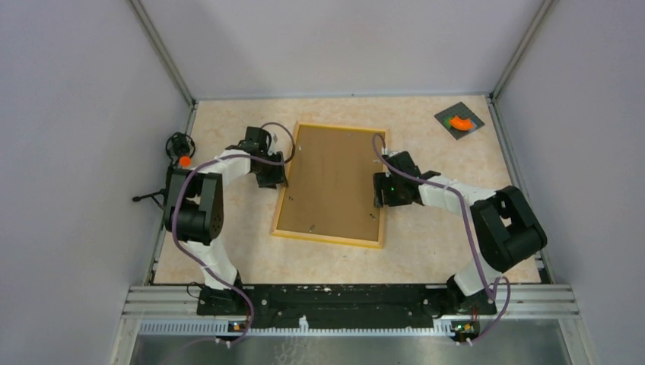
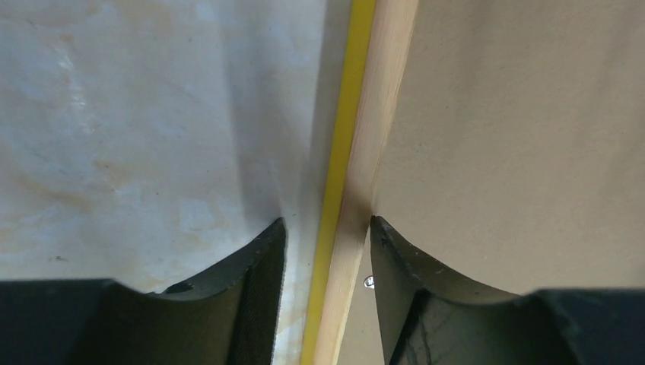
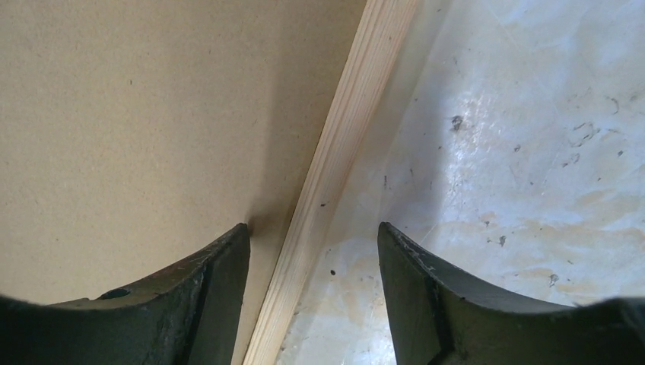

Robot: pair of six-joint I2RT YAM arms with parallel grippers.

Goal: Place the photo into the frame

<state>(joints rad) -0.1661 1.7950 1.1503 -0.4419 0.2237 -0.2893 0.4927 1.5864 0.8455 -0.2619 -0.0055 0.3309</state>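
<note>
The left gripper's [image 2: 327, 223] dark fingers [image 2: 255, 304] fill the bottom of the left wrist view, apart, with the left long rail of the frame [image 2: 365, 152] running up between them. The inner finger is close against the wood and the outer one stands off the yellow edge, so nothing is clamped. The right gripper [image 3: 313, 228] mirrors this on the frame's right long rail [image 3: 357, 114], its fingers [image 3: 213, 296] spread wider, one over the backing board [image 3: 152, 114] and one over the table [image 3: 532, 152].

From above, the frame [image 1: 327, 238] lies flat on the table [image 1: 342, 262], back upward. The brown board [image 1: 331, 182] fills it, and its long axis runs away from the bases with a slight tilt. Each gripper [image 1: 274, 173] [image 1: 384, 190] sits at its own side of the frame, about mid-length, so neither arm is nearer.

The photo shows nowhere; it may lie under the board, but that cannot be told. The rails lie directly between the fingers, so a grip would only need them to close across the short axis.
</note>
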